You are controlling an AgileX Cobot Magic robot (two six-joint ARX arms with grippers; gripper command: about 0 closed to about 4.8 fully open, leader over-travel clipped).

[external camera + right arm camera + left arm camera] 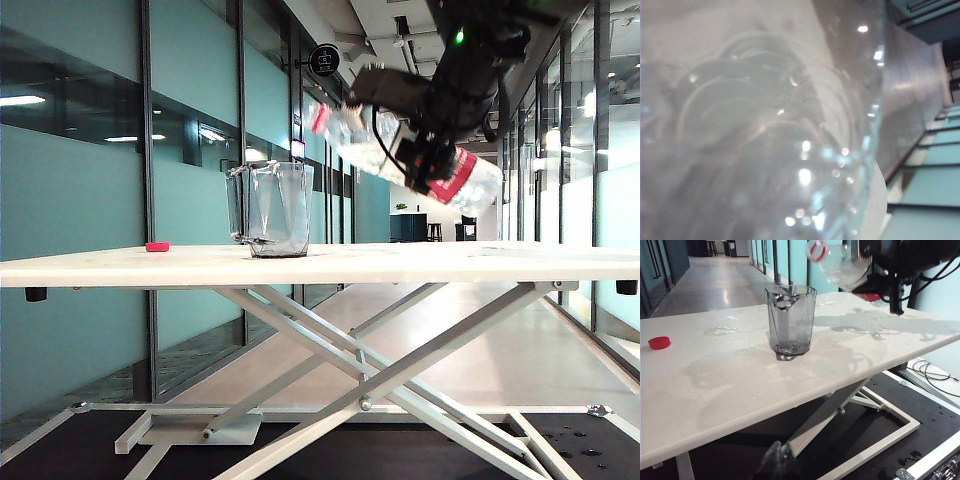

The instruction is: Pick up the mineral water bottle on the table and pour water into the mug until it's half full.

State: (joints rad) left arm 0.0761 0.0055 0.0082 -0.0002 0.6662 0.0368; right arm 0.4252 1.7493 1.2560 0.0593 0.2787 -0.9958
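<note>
Mineral water bottle [400, 150] tilted in right claw [425, 155] above mug [275, 210]

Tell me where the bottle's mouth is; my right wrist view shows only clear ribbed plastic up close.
Observer: The right gripper holds the tall clear plastic bottle with the red-and-white label tilted, with its mouth higher than the clear faceted mug and near the mug's right rim in the exterior view.
Operator: Is the cap off?
Observer: Yes. The small red cap lies on the white table, to the left of the mug in the exterior view.
Operator: Where is the left gripper?
Observer: The left gripper hangs in front of the table's near edge and a little higher than the tabletop, touching nothing.
</note>
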